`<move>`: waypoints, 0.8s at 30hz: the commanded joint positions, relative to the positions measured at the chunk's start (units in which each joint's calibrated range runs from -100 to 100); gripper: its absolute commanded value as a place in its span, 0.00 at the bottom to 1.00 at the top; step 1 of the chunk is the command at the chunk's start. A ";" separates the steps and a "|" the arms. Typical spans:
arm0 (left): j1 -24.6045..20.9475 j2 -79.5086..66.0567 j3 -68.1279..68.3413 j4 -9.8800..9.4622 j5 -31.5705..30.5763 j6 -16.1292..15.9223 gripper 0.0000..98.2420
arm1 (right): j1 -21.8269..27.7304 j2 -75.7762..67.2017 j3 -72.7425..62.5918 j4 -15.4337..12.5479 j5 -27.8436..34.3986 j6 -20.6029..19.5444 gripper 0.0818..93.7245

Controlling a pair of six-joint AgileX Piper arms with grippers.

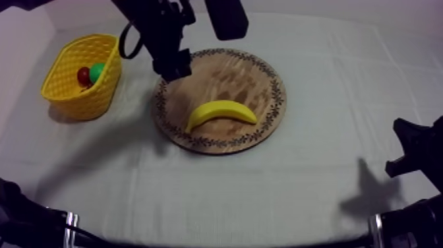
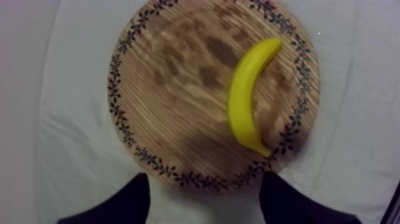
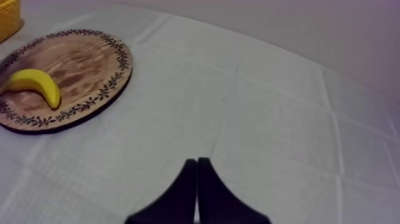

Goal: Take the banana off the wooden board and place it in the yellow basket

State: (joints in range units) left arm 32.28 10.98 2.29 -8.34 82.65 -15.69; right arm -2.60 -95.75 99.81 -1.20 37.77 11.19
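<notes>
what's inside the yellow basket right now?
The yellow lattice basket holds a small red fruit and a round green item beside it. Its wall covers their lower parts and the basket floor, so anything lower cannot be seen.

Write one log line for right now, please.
left gripper open over wooden board | banana lying on board | right gripper shut above cloth

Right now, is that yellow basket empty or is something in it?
Not empty: the yellow basket holds a small red fruit and a green fruit; the banana lies on the wooden board.
</notes>
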 commanded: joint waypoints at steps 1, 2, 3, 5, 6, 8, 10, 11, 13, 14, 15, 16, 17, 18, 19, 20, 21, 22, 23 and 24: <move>0.04 0.24 1.06 0.18 -1.14 0.04 0.71 | 0.00 0.00 -0.03 0.01 -0.03 0.01 0.00; 0.10 0.51 1.73 0.24 -1.86 0.12 0.71 | 0.00 0.00 -0.03 0.01 -0.03 0.01 0.00; 0.15 0.80 2.37 0.27 -2.58 0.18 0.71 | 0.00 0.00 -0.03 0.01 -0.03 0.01 0.00; 0.24 1.56 3.27 0.37 -3.63 0.22 0.70 | 0.00 0.00 -0.03 0.01 -0.03 0.01 0.00; 0.27 2.03 3.58 0.44 -4.09 0.23 0.70 | 0.00 0.00 -0.03 0.01 -0.03 0.01 0.00; 0.32 3.16 3.94 0.58 -4.89 0.28 0.70 | 0.00 0.00 -0.03 0.01 -0.03 0.01 0.00; 0.41 4.54 4.06 0.70 -5.97 0.48 0.70 | 0.00 0.00 -0.03 0.01 -0.03 0.01 0.00; 0.47 5.30 4.10 0.75 -6.55 0.61 0.69 | 0.00 0.00 -0.03 0.01 -0.03 0.01 0.00; 0.63 6.90 4.11 0.81 -7.75 0.97 0.69 | 0.00 0.00 -0.03 0.01 -0.03 0.01 0.00; 0.71 7.73 4.06 0.88 -8.40 1.21 0.69 | 0.00 0.00 -0.03 0.01 -0.03 0.01 0.00; 0.84 8.57 4.00 0.96 -9.03 1.45 0.69 | 0.00 0.00 -0.03 0.01 -0.03 0.01 0.00; 0.97 9.41 3.89 1.01 -9.59 1.76 0.69 | 0.00 0.00 -0.03 0.01 -0.03 0.01 0.00; 1.13 10.26 3.74 1.11 -10.15 2.10 0.68 | 0.00 0.00 -0.03 0.01 -0.03 0.01 0.00; 1.28 11.09 3.57 1.20 -10.62 2.42 0.68 | 0.00 0.00 -0.03 0.01 -0.03 0.01 0.00; 1.45 11.90 3.35 1.30 -10.95 2.67 0.68 | 0.00 0.00 -0.03 0.01 -0.03 0.01 0.00; 1.64 12.70 3.13 1.37 -11.18 2.92 0.68 | 0.00 0.00 -0.03 0.01 -0.03 0.01 0.00; 1.81 13.47 2.91 1.43 -11.34 3.12 0.68 | 0.00 0.00 -0.03 0.01 -0.03 0.01 0.00; 2.00 14.24 2.72 1.47 -11.45 3.28 0.68 | 0.00 0.00 -0.03 0.01 -0.03 0.01 0.00; 2.17 14.99 2.53 1.50 -11.60 3.45 0.68 | 0.00 0.00 -0.03 0.01 -0.03 0.01 0.00; 2.31 15.72 2.35 1.55 -11.87 3.64 0.68 | 0.00 0.00 -0.03 0.01 -0.03 0.01 0.00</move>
State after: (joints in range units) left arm 34.51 25.78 4.83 -6.79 70.98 -12.23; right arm -2.60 -95.75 99.81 -1.20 37.77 11.19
